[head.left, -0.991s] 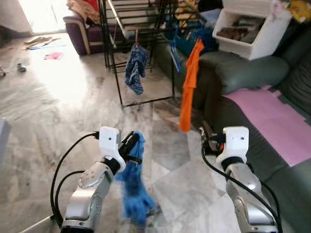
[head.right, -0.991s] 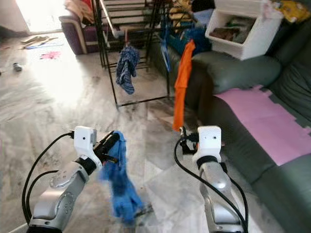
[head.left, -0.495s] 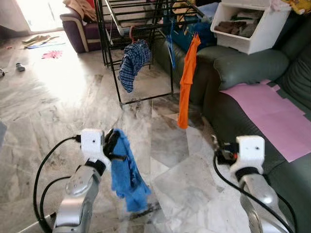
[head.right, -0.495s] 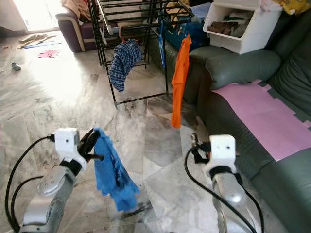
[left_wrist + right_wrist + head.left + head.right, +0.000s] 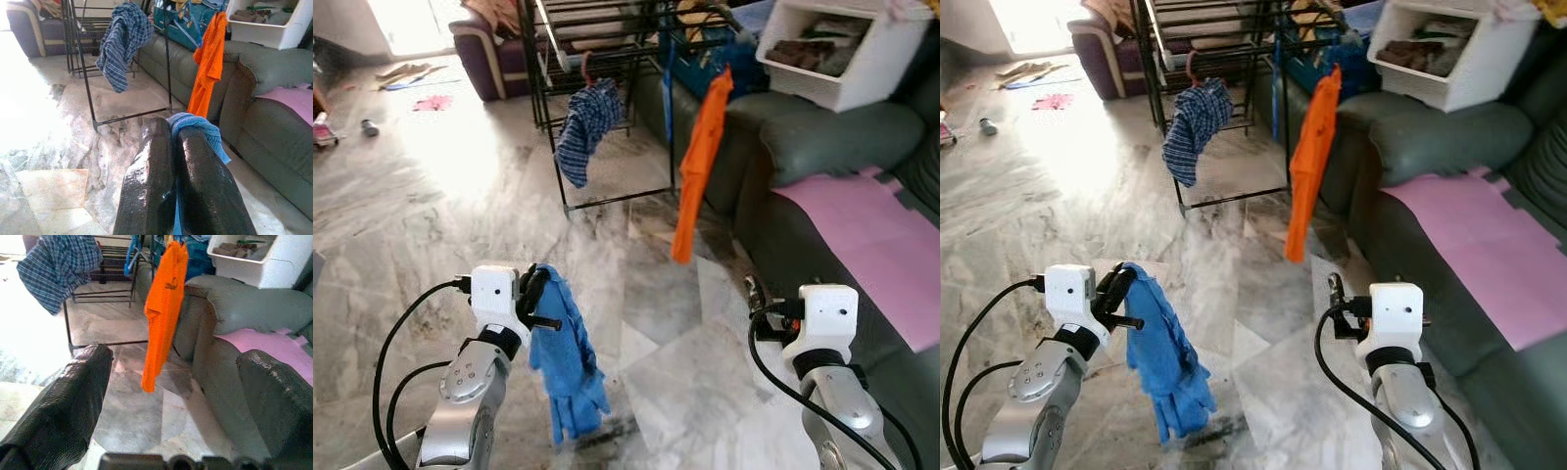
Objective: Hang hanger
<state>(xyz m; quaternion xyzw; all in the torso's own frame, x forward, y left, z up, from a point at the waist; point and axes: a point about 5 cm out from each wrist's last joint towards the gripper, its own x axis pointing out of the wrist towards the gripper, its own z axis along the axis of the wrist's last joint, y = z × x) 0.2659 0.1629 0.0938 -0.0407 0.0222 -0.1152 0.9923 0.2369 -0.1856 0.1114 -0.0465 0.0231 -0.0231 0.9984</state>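
Note:
My left gripper [image 5: 540, 299] is shut on the top of a bright blue garment [image 5: 566, 364] that hangs limp from it above the marble floor. In the left wrist view, the two black fingers [image 5: 156, 161] press together with the blue garment [image 5: 196, 128] bunched at their tips; any hanger inside it is hidden. Ahead stands a black drying rack [image 5: 607, 39] with a blue plaid shirt [image 5: 587, 122] on a red hook and an orange shirt [image 5: 701, 166] hanging from its right side. My right gripper [image 5: 171, 396] is held up low on the right, open and holding nothing.
A dark green sofa [image 5: 822, 137] runs along the right with a pink mat [image 5: 871, 225] on its seat and a white bin [image 5: 842, 49] of clothes on its arm. A purple armchair [image 5: 494, 49] sits behind the rack. Small items [image 5: 372, 127] lie on the far left floor.
The camera has shifted a little, so the rack sits slightly differently in view. The blue garment has swung and now hangs straighter. Both grippers hold as before.

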